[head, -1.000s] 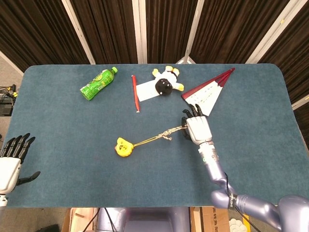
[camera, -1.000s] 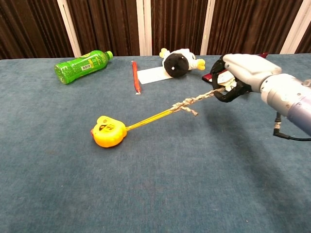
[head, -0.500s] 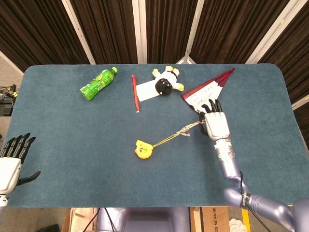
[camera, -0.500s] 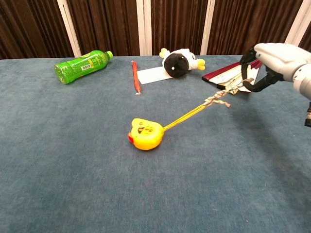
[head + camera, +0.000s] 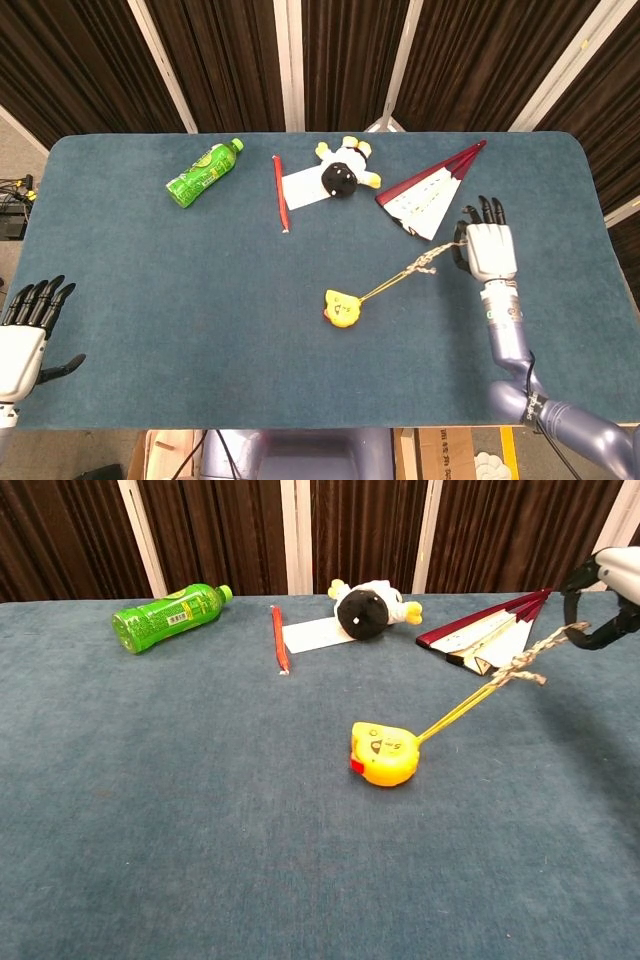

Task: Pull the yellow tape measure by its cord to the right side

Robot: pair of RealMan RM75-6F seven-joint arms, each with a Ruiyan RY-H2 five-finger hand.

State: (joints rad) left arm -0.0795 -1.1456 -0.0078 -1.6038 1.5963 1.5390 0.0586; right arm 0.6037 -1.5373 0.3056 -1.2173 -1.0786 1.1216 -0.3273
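Fingers [image 5: 585,578] of right hand [image 5: 488,250] pinch cord [image 5: 520,663]; left hand [image 5: 25,335] spread, head view only.

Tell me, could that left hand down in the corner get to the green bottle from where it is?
Probably, yes: the left hand is open and holds nothing, and only bare table lies between it and the green bottle, though it's a long stretch away.

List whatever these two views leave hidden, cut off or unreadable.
- Right hand, chest view: cut off by the right edge, so its grip on the cord is only partly shown.
- Same grip, head view: the back of the right hand covers the fingers' hold.
- Left hand: cropped by the head view's left edge; absent from the chest view.
- Green bottle label: too small to read.
- Yellow tape measure markings: too small.
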